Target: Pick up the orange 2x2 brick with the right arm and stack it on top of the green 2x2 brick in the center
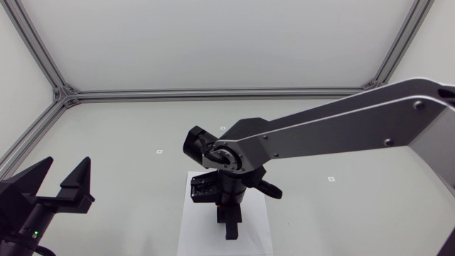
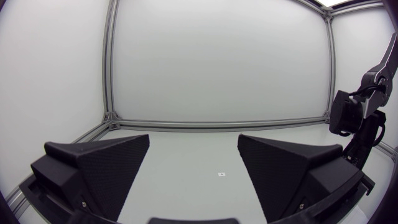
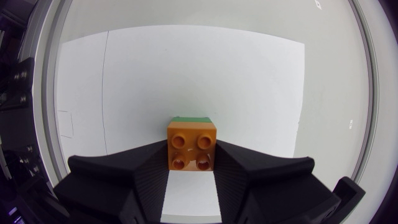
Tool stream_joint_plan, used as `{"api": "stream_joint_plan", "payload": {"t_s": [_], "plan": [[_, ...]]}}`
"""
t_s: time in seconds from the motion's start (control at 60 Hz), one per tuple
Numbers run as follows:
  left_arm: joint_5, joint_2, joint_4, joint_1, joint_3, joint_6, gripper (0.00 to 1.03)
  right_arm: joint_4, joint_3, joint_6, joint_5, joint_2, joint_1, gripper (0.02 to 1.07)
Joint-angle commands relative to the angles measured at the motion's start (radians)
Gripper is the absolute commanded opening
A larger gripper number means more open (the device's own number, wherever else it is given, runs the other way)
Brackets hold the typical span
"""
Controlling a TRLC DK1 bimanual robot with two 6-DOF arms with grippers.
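Right gripper clamps the orange brick from two sides, studs up, as the right arm spans the table above the white sheet at its centre. The left gripper sits well apart, fingers spread, holding nothing. A sliver of the green brick shows just past the orange one; whether they touch cannot be told. The stacking step looks to be in hand. Next move: square the studs, press straight down, then let go.
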Motion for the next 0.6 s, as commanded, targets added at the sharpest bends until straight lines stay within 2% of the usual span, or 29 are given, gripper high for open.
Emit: {"api": "stream_joint_plan", "payload": {"t_s": [0.0,0.067,0.15,0.233,0.333,0.417,0.517,0.583], "plan": [[0.003,-0.006,-0.011,0.001,-0.041,0.007,0.99,-0.003,-0.013,0.016,-0.001,0.010,0.007,0.35],[0.003,-0.006,-0.011,0.001,-0.041,0.006,0.99,-0.002,-0.012,0.016,-0.001,0.011,0.007,0.37],[0.003,-0.006,-0.011,0.001,-0.041,0.006,0.99,-0.003,-0.012,0.016,0.002,0.010,0.007,0.59],[0.003,-0.006,-0.011,0.001,-0.041,0.006,0.99,-0.003,-0.010,0.021,0.002,0.010,0.009,0.69],[0.003,-0.006,-0.011,0.001,-0.041,0.006,0.99,-0.003,-0.007,0.022,0.003,0.008,0.009,0.75],[0.003,-0.006,-0.011,0.001,-0.041,0.006,0.99,-0.005,-0.003,0.024,0.002,0.005,0.007,0.76],[0.003,-0.006,-0.011,0.001,-0.041,0.006,0.99,-0.005,-0.003,0.027,0.002,0.002,0.009,0.88],[0.003,-0.006,-0.011,0.001,-0.041,0.006,0.99,-0.009,-0.001,0.027,0.002,-0.001,0.009,0.90]]}}
